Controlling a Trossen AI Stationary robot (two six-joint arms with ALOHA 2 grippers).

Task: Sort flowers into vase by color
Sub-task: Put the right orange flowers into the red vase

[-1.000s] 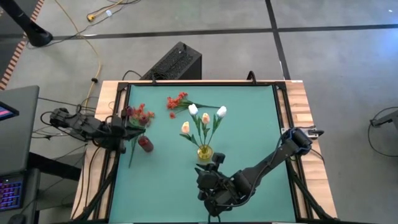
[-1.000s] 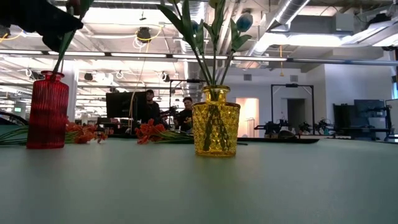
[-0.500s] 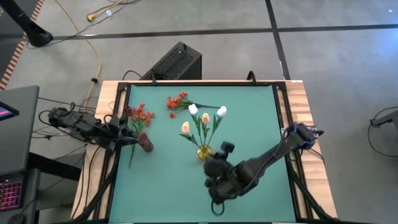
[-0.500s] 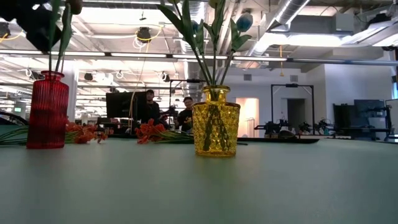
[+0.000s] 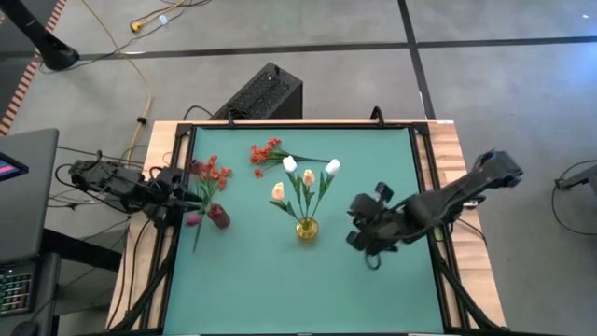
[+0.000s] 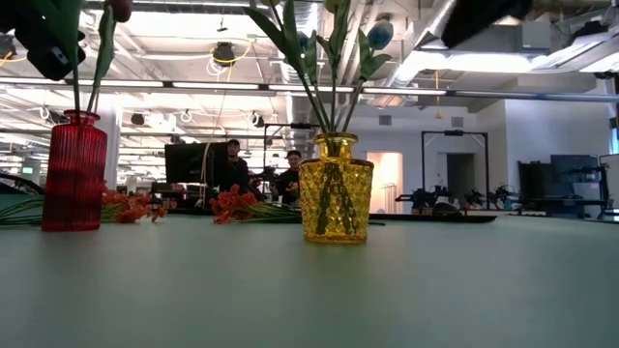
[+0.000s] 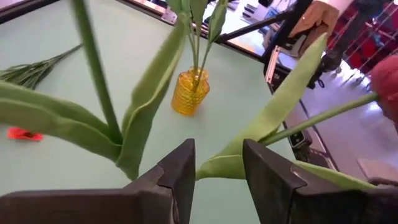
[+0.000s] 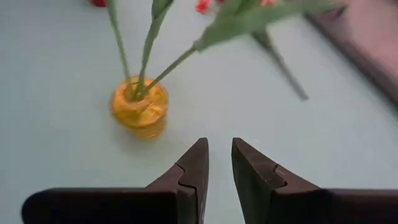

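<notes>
Now | L pincer point(image 7: 217, 168) apart, empty, by ribbed red vase point(image 6: 73, 172) | R pincer point(image 8: 219, 163) narrow, empty | knobbly yellow vase point(image 6: 336, 201)

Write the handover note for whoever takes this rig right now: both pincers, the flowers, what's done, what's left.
Left pincer: open, empty, at the table's left edge beside the red vase.
Right pincer: open, empty, hovering right of the yellow vase.
Done: white and peach tulips stand in the yellow vase; dark red and pink tulips stand in the red vase.
Left: a red-orange cluster lies on the mat behind the tulips, and another stem lies by the red vase. Both look bound for the red vase.
</notes>
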